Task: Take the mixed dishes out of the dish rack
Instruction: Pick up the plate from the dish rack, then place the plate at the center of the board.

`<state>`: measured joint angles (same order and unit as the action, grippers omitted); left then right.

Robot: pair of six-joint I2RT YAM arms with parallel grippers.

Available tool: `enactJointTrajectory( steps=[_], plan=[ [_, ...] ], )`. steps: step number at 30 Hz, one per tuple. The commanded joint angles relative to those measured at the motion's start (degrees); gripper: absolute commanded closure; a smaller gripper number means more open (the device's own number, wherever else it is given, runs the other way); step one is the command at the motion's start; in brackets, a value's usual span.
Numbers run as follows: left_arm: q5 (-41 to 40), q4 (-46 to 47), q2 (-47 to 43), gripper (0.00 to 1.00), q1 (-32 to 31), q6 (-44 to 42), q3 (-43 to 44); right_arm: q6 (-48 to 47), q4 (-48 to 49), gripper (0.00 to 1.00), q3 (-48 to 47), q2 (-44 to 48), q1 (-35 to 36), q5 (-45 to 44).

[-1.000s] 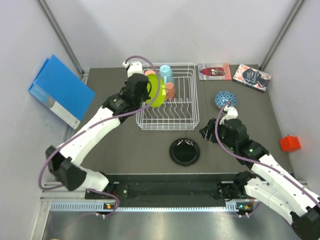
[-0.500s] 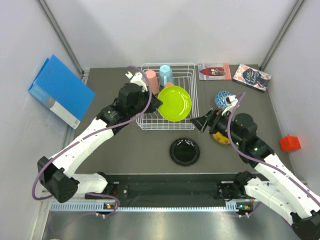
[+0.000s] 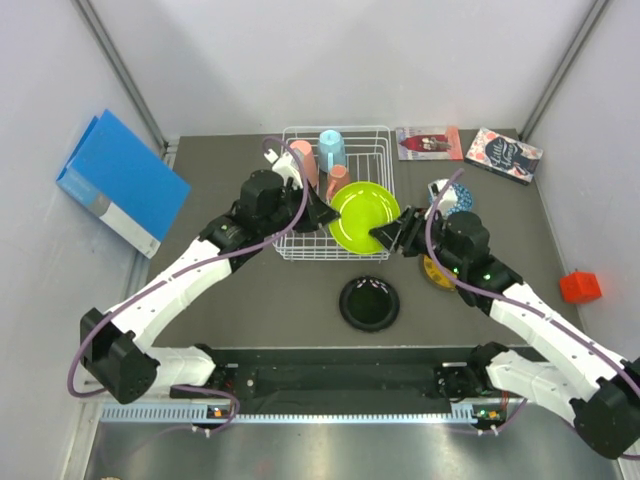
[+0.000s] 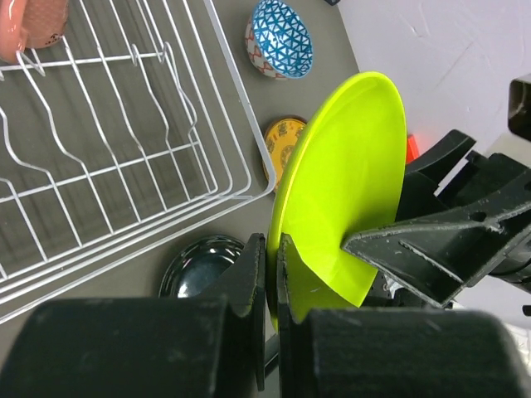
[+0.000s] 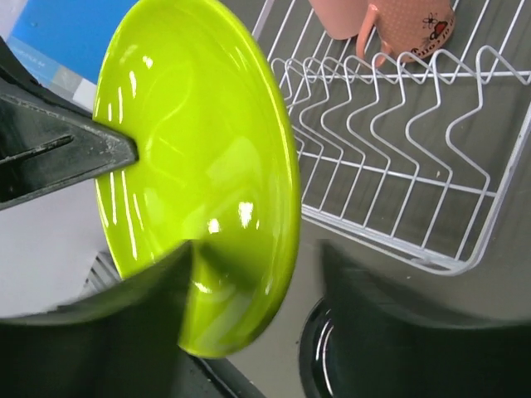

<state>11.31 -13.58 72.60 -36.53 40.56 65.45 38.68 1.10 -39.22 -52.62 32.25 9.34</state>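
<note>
My left gripper [image 4: 271, 265] is shut on the rim of the lime-green plate [image 4: 348, 182], holding it above the front right corner of the white dish rack [image 3: 340, 245]. From the right, my right gripper [image 3: 388, 238] stands open with the plate's opposite rim [image 5: 191, 166] between its fingers; a wide gap remains on one side. A pink cup [image 3: 303, 160], a light blue mug [image 3: 332, 148] and a salmon cup [image 5: 406, 25] stay in the rack. The black plate [image 3: 369, 303], yellow plate [image 4: 282, 141] and blue bowl [image 4: 280, 40] rest on the table.
Against the left wall leans a blue binder [image 3: 120, 180]. Two books [image 3: 428, 142] [image 3: 504, 155] lie at the back right. A red cube [image 3: 579, 287] sits near the right edge.
The left gripper swung the lime-green plate right above the rack. The right gripper moved left from the yellow plate until its fingers straddled the lime-green plate's rim.
</note>
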Motion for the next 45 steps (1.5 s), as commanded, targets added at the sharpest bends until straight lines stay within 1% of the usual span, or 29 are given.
enactJointTrajectory(
  steps=[1, 2, 3, 5, 6, 9, 10, 11, 12, 13, 14, 15, 18, 20, 21, 23, 24, 26, 27, 31, 33, 39, 45],
  plan=[
    [2.1, 5.6, -2.1, 1.00, 0.1, 0.6, -0.9, 0.0, 6.2, 0.57, -3.6, -1.3, 0.7, 1.1],
    [2.0, 5.5, -2.5, 1.00, 0.1, 0.4, -1.0, 0.2, 6.5, 0.64, -3.1, -1.3, 0.7, 1.1],
    [1.6, 5.3, -2.6, 1.00, 0.1, 0.2, -1.2, 0.4, 6.7, 0.79, -3.1, -1.3, 0.7, 1.0],
    [1.1, 5.1, -3.0, 1.00, 0.1, -0.2, -1.5, 0.2, 6.5, 0.91, -2.9, -1.0, 0.7, 0.7],
    [1.0, 5.1, -3.0, 1.00, 0.1, -0.3, -1.6, 0.1, 6.3, 1.00, -2.8, -0.9, 0.7, 0.4],
    [-0.1, 4.2, -2.7, 1.00, 0.1, -0.7, -1.5, -0.3, 6.0, 1.00, -2.3, 0.2, 0.7, -0.1],
    [-0.7, 4.0, -2.6, 0.90, 0.1, -1.2, -1.4, -0.4, 5.9, 1.00, -2.0, 0.7, 0.7, -0.2],
    [-1.7, 3.7, -2.7, 0.75, 0.1, -1.6, -1.4, -0.4, 5.8, 1.00, -1.8, 1.4, 0.7, -0.2],
    [-3.2, 2.8, -2.7, 0.56, 0.1, -2.1, -0.8, -1.0, 5.5, 1.00, -1.7, 1.7, 0.7, -0.1],
    [-5.6, 1.4, -2.8, 0.24, 0.1, -2.5, -0.1, -1.4, 5.1, 1.00, -1.9, 1.8, 0.7, 0.6],
    [-16.2, -4.2, -2.9, 0.09, 0.1, -2.2, 0.9, -2.5, 3.8, 1.00, -2.2, 2.3, 0.7, 1.1],
    [-21.6, -7.2, -2.9, 0.01, 0.1, -1.5, 3.4, -2.9, 3.6, 1.00, -2.2, 2.4, 0.8, 1.9],
    [-36.1, -14.4, -3.0, 0.01, 1.0, -0.6, 7.3, -4.8, 2.0, 1.00, -2.8, 1.8, 0.9, 6.2],
    [-40.6, -16.0, -4.0, 0.01, 1.5, 0.1, 8.4, -6.2, 1.4, 1.00, -3.0, 0.2, 1.3, 9.9],
    [-44.6, -17.0, -4.5, 0.01, 1.7, 0.3, 8.3, -6.9, 0.0, 1.00, -3.3, -0.6, 2.1, 10.7],
    [-47.5, -16.9, -6.5, 0.01, 1.9, 0.9, 7.3, -8.5, -0.8, 1.00, -3.7, -3.3, 3.6, 11.7],
    [-49.3, -16.3, -7.2, 0.01, 2.0, 0.9, 6.7, -9.3, -0.9, 1.00, -3.8, -4.1, 5.9, 11.3],
    [-50.9, -15.5, -9.7, 0.01, 2.0, 1.1, 4.8, -11.6, -3.9, 1.00, -5.3, -7.0, 8.8, 9.0],
    [-51.4, -15.2, -10.5, 0.01, 2.0, 1.4, 4.2, -12.6, -5.7, 1.00, -5.9, -8.2, 11.9, 6.2],
    [-53.3, -13.5, -14.1, 0.01, 2.0, 0.8, 2.0, -14.9, -7.2, 1.00, -9.0, -13.6, 18.8, 2.4],
    [-52.8, -13.2, -14.6, 0.01, 2.0, 0.2, 1.4, -15.4, -6.8, 1.00, -9.9, -16.5, 21.9, 1.6],
    [-52.0, -14.5, -15.6, 0.01, 2.0, 1.1, 0.3, -15.2, -5.5, 1.00, -13.9, -25.9, 26.2, 2.9],
    [-51.2, -14.6, -17.0, 0.01, 2.0, 1.1, -1.2, -13.3, -1.8, 1.00, -16.0, -34.8, 27.1, 5.7]
  ],
)
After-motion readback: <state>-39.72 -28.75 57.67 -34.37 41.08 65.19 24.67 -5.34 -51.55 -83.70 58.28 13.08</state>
